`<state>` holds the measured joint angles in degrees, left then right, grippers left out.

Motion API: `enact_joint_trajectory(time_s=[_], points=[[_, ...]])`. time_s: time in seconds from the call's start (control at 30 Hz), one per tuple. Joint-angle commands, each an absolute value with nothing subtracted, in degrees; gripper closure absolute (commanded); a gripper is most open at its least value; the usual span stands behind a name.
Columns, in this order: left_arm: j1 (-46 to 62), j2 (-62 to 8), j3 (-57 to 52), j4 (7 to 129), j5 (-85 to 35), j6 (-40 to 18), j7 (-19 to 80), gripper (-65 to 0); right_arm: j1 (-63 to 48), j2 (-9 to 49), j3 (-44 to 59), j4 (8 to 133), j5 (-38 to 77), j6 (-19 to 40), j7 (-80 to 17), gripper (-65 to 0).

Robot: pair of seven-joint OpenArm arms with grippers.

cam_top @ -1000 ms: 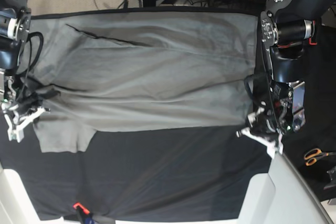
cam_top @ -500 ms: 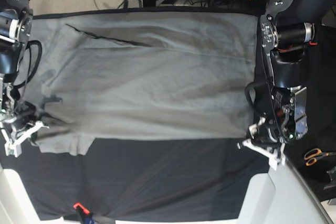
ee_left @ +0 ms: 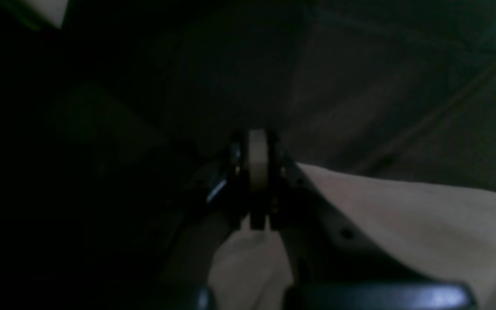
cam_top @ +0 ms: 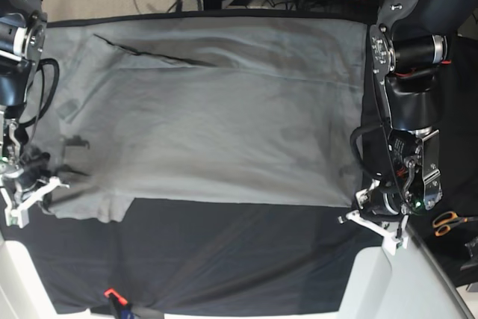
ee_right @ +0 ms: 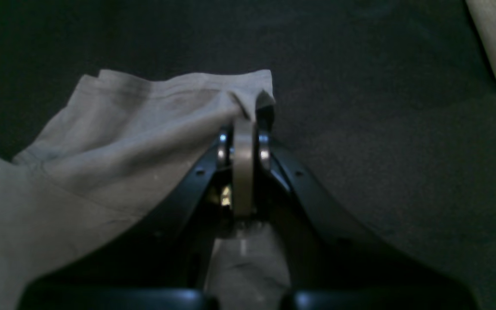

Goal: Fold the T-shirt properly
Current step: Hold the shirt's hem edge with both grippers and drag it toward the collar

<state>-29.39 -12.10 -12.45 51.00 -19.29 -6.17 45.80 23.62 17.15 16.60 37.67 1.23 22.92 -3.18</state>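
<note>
The T-shirt (cam_top: 216,110) lies spread across the black table cloth (cam_top: 224,259), covering the far and middle part; its near edge runs straight between the two arms. The right gripper (ee_right: 243,129) is clamped tight on a bunched bit of sleeve hem at the shirt's near corner, grey fabric pinched between the jaws. The left gripper (ee_left: 256,159) is closed too; the wrist view is very dark, pale cloth sits right at and under the jaws, so it looks pinched on the other near corner, but I can't be sure of the hold.

Risks, as I judge them:
- Thin pinch on the right: only a small fold of hem is caught, so a hard pull could slip it out.
- Uneven pulling between the arms would skew the straight edge and leave a crooked fold.
- The table cloth is soft and loose; a jaw could catch it along with the shirt and drag it.
- If the left hold is weak, that corner drops and the shirt bunches.

Materials: the shirt is light grey, soft matte cotton with shallow wrinkles and one long diagonal crease near the far right. Stitched hem, limp drape. Table cloth is matte black, faintly creased. Orange-handled scissors (cam_top: 448,222) lie off to the side.
</note>
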Motion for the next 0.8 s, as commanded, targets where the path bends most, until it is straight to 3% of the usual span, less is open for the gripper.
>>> enact_joint_trajectory(time_s=[0.0,0.23,0.5,0.77], points=[[-31.34,-12.70,-12.62,52.09,-19.56,-6.37,44.79,0.0,25.71,18.33,16.66,38.90,1.71,22.73,-1.54,-0.2],[-31.34,-12.79,-12.62,52.09,-19.56,-6.37,44.79,0.0,25.80,17.80,16.66,38.55,-5.85,22.73,5.05,-0.2],[-31.08,-12.79,-12.35,52.18,-19.56,-6.37,44.79,0.0,25.89,17.63,16.66,38.37,-5.93,22.73,4.97,-0.2],[-24.75,-12.70,-12.26,58.24,-19.56,-6.37,44.88,0.0,25.80,17.89,16.66,38.73,-6.02,22.73,-2.77,-0.2]])
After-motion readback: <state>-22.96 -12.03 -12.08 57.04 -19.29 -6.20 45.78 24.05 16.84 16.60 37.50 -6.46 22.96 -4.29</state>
